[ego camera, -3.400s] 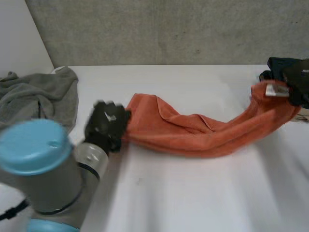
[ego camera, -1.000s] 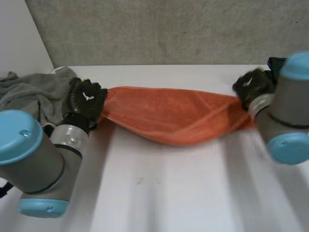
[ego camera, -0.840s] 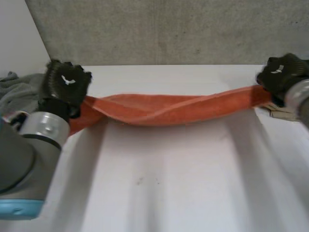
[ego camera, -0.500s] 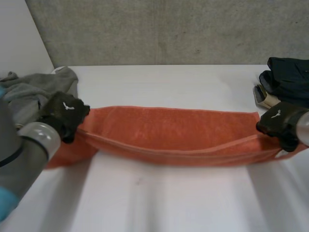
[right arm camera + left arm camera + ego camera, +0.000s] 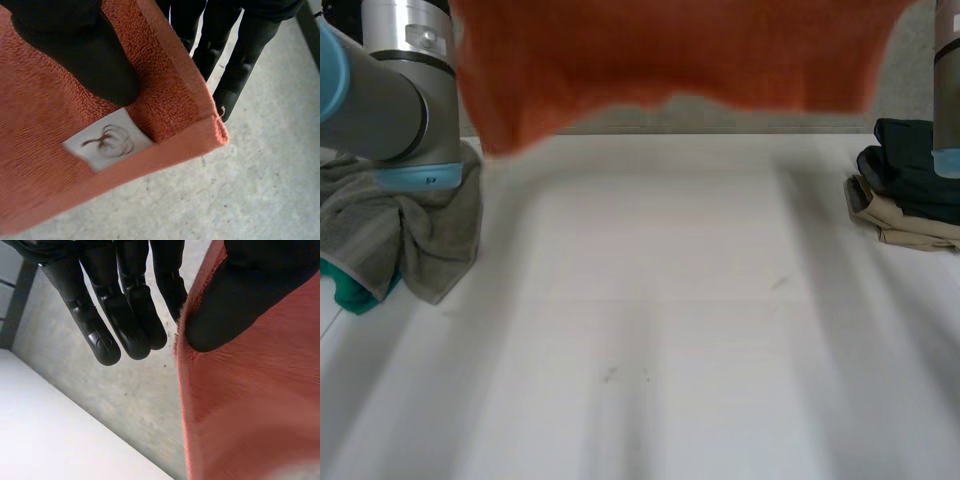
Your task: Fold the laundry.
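A white surface (image 5: 670,300) stands before a grey concrete wall (image 5: 908,70). The orange towel (image 5: 670,50) hangs in the air above this surface, touching it nowhere. It is spread wide, with its long axis running from the left arm (image 5: 390,90) to the right arm (image 5: 948,90), and its lower edge is loose and a little uneven.

The left hand (image 5: 250,285) is at the towel's left end, on the side edge. Its thumb presses on the near face of the cloth. Its fingers (image 5: 125,320) are almost straight and close together; most of them stand free just beside the edge, and the one nearest the towel goes behind it, so the cloth is pinched there.

The right hand (image 5: 75,45) is at the towel's right end, near a corner. Its thumb presses on the cloth just beside a white label (image 5: 107,140). Its fingers (image 5: 235,75) lie straight behind the towel, and the cloth is clamped between them and the thumb.

Below the towel's left end a crumpled grey cloth (image 5: 420,240) lies on the surface. Below the towel's right end a dark garment (image 5: 915,160) rests on top of a beige garment (image 5: 900,225).
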Robot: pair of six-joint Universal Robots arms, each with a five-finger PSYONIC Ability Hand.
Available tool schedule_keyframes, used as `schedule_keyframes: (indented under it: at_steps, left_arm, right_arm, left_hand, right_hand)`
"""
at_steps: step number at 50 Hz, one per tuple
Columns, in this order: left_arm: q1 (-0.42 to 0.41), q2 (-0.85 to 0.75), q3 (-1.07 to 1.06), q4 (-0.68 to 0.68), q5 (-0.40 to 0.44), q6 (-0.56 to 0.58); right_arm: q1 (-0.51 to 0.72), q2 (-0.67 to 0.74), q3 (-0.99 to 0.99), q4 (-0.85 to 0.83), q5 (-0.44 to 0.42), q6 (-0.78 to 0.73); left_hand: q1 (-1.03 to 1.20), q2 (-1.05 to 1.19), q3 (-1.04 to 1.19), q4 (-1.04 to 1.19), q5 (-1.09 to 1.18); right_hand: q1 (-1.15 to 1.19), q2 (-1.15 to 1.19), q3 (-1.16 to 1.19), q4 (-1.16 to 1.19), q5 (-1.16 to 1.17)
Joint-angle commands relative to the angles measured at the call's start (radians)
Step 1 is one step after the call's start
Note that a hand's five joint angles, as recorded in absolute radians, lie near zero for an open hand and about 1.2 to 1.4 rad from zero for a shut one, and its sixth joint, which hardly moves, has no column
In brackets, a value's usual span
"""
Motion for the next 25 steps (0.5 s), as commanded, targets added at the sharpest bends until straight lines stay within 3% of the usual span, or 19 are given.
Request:
schedule_keyframes:
  at_steps: [1,11,19,25]
  left_arm:
    - [-0.001,0.057,-0.255,-0.083,-0.006,-0.024]
    - [-0.005,0.057,-0.619,-0.094,-0.002,-0.084]
    - [-0.011,-0.037,-0.761,-0.114,-0.007,-0.104]
    - [-0.011,0.038,-0.835,-0.153,-0.004,-0.11]
  right_arm:
    - [0.001,-0.007,0.107,0.191,-0.011,0.005]
    - [-0.005,0.031,0.34,0.379,-0.018,0.067]
    - [-0.014,0.105,0.426,0.505,-0.044,0.109]
    - [-0.085,0.099,0.454,0.567,-0.054,0.107]
  left_hand:
    - [0.272,0.199,0.202,0.195,0.218]
    - [0.272,0.199,0.202,0.195,0.218]
    - [0.272,0.199,0.202,0.195,0.218]
    - [0.272,0.199,0.202,0.195,0.218]
  right_hand:
    - [0.284,0.22,0.202,0.196,0.233]
    - [0.284,0.22,0.202,0.196,0.233]
    - [0.284,0.22,0.202,0.196,0.233]
    - [0.284,0.22,0.202,0.196,0.233]
